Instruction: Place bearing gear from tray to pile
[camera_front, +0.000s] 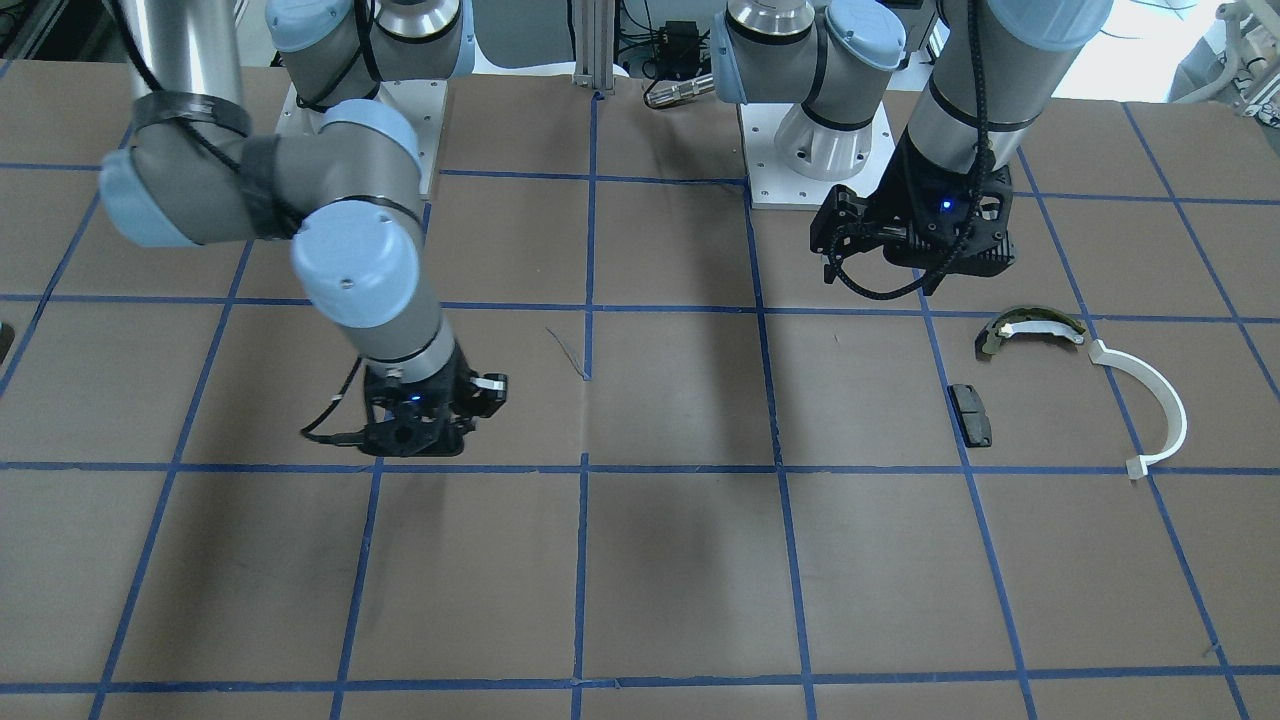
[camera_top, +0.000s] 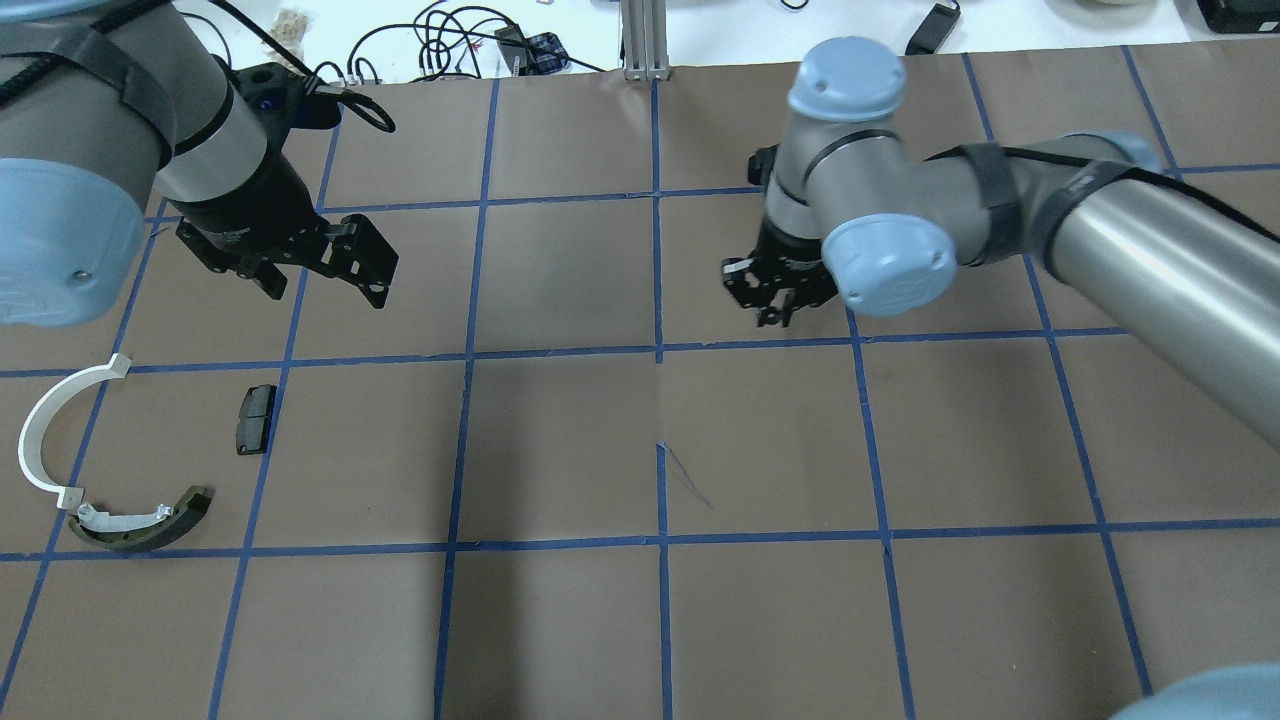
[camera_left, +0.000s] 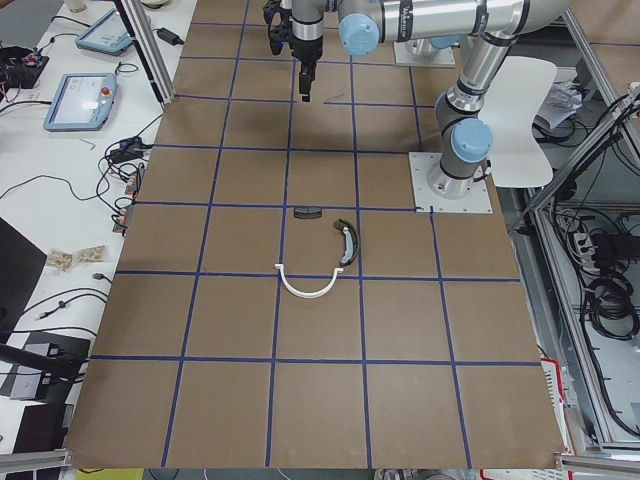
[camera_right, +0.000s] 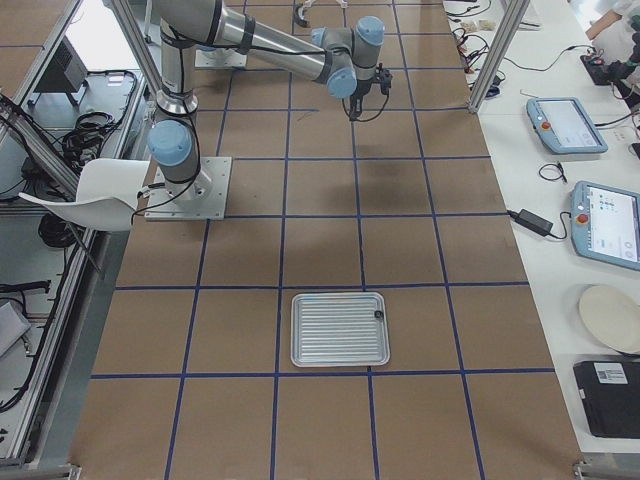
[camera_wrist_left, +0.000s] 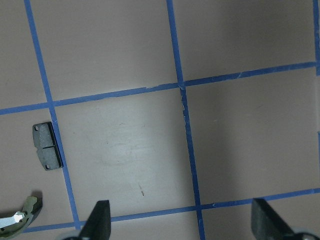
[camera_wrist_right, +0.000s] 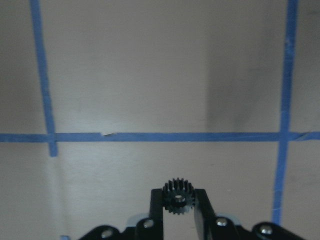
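Toward the bench's left end lies the pile: a white arc, one tip just beside an olive curved piece, and a black pad near both. The left gripper hangs beyond the pad toward the far edge, fingers spread wide. Open taped paper runs to mid-bench, where the right gripper pinches the bearing gear at its fingertips above the paper, well apart from the pile. The tray sits toward the right end.

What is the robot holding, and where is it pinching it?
The right gripper pinches a small black toothed gear by opposite sides of its toothed rim. The left gripper is open and holds nothing.
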